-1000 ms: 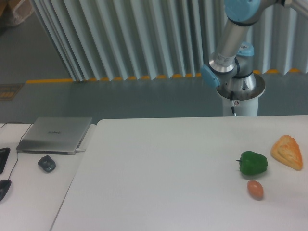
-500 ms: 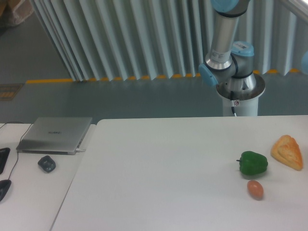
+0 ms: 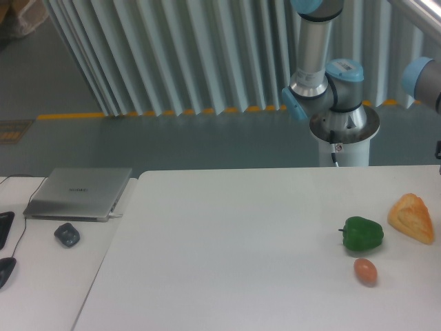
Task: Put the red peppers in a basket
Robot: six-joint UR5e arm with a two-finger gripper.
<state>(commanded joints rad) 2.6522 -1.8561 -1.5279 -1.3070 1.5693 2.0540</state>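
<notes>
1. Red peppers, the things the task asks for, do not show anywhere on the tabletop [image 3: 227,234], and no basket shows either; both may lie outside the view, which I cannot tell.
2. The hand is out of view: only the arm [image 3: 313,48] rising from its base [image 3: 342,131] beyond the far edge, and a further joint [image 3: 424,79] at the right border, are visible, so whether the hand is open or closed cannot be told.
3. Near the right edge of the tabletop lie a green pepper [image 3: 362,234], a small brown egg-like object [image 3: 366,271] just in front of it, and an orange-yellow piece that looks like bread [image 3: 412,218] beside it towards the right edge.
4. On the separate surface off the left edge rest a closed laptop [image 3: 79,192] and a dark mouse [image 3: 67,234].
5. Likely risk: with no red pepper in sight, the arm could take the green pepper as the target, a wrong pick caused by shape alone.
6. A second risk: reaching towards that crowded right edge could knock the egg-like object or the bread off the tabletop.
7. The position of the red peppers relative to the hand cannot be judged, since neither is visible.
</notes>
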